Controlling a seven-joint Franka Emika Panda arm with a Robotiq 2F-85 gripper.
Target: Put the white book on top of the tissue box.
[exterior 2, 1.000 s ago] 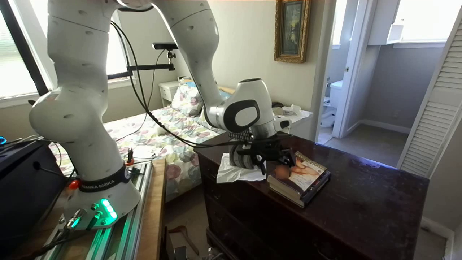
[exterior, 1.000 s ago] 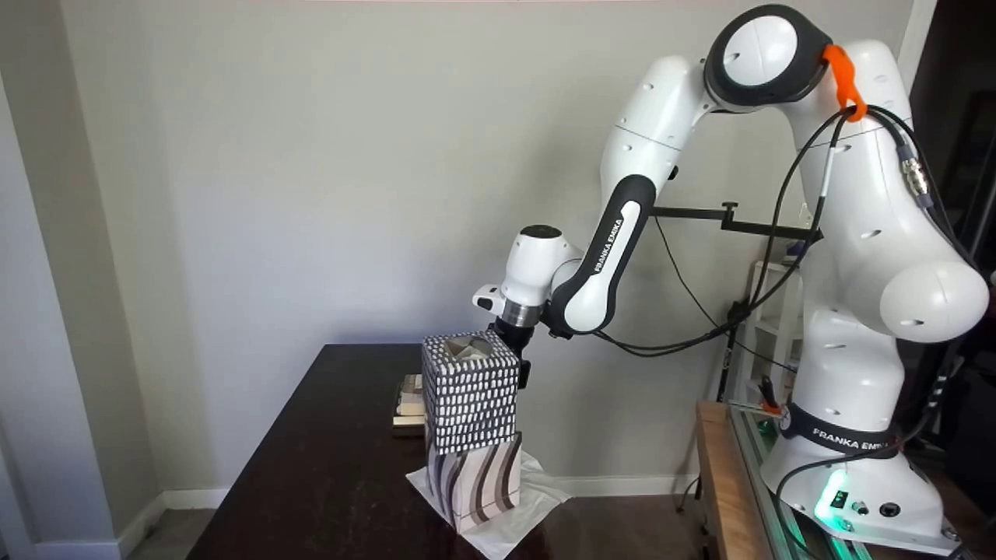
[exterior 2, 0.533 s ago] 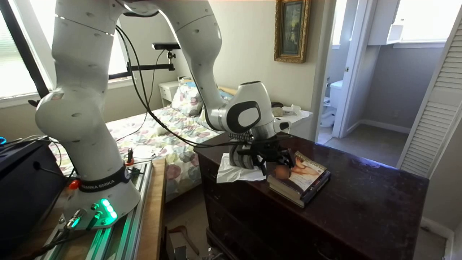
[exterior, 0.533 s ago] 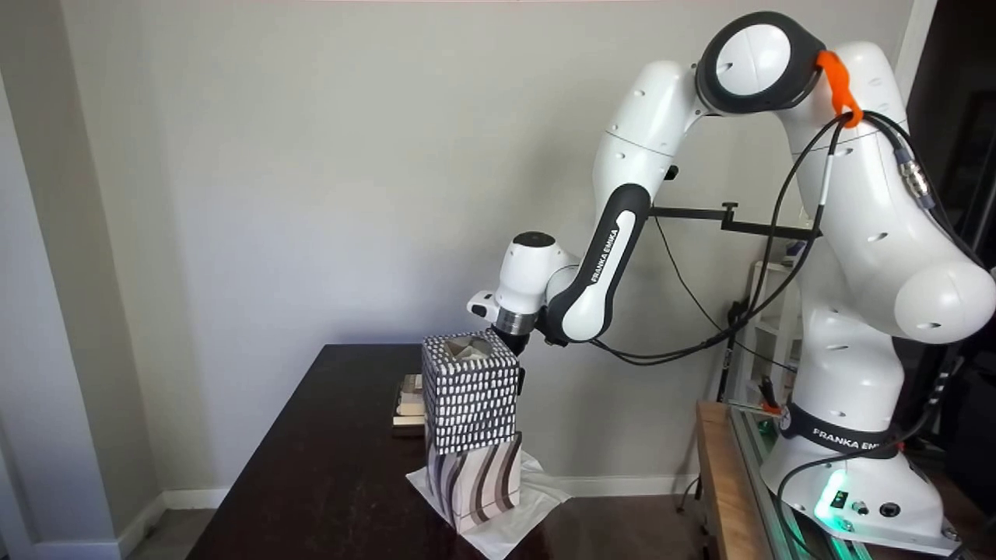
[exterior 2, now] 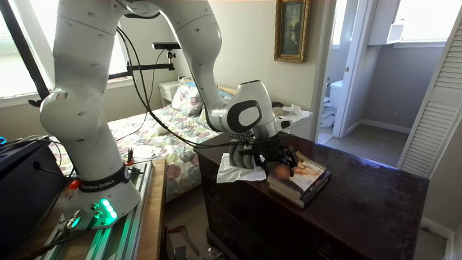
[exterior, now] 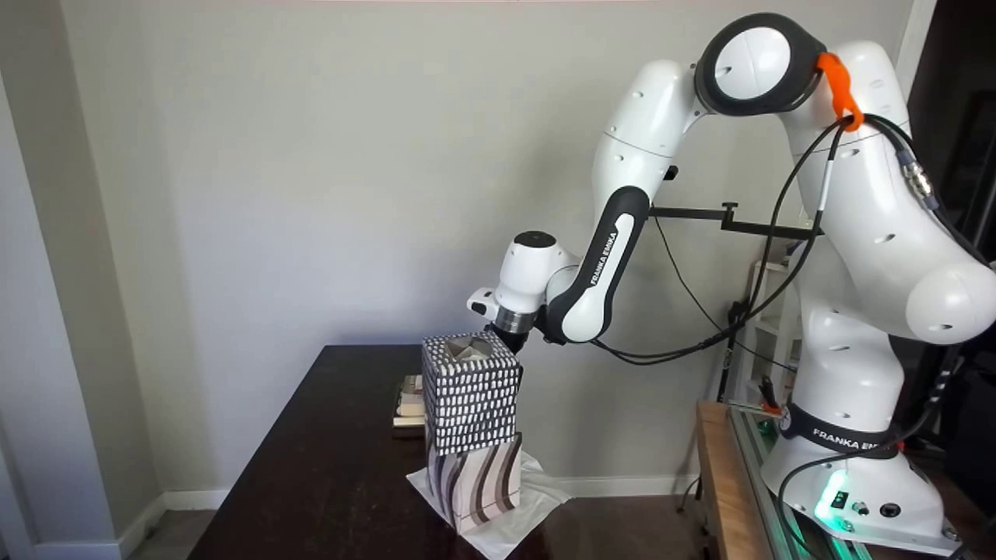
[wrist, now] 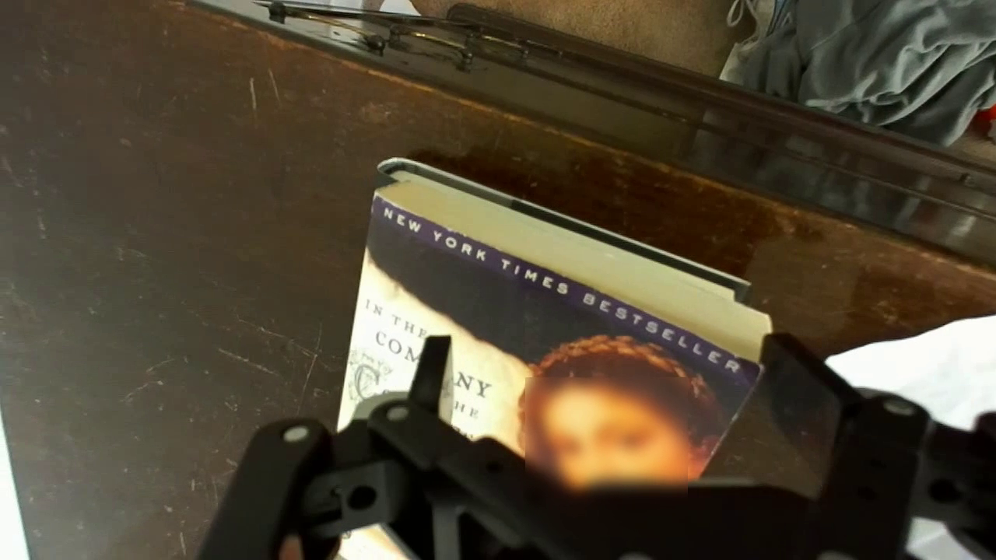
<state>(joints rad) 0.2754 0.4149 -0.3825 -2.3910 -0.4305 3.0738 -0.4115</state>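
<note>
The dark dresser lies under the book. Upright near the book stands the patterned tissue box. The book itself is flat, face up. Over it the gripper is spread wide, one finger showing above the cover, the other by the book's edge; whether they touch, I cannot tell.
</note>
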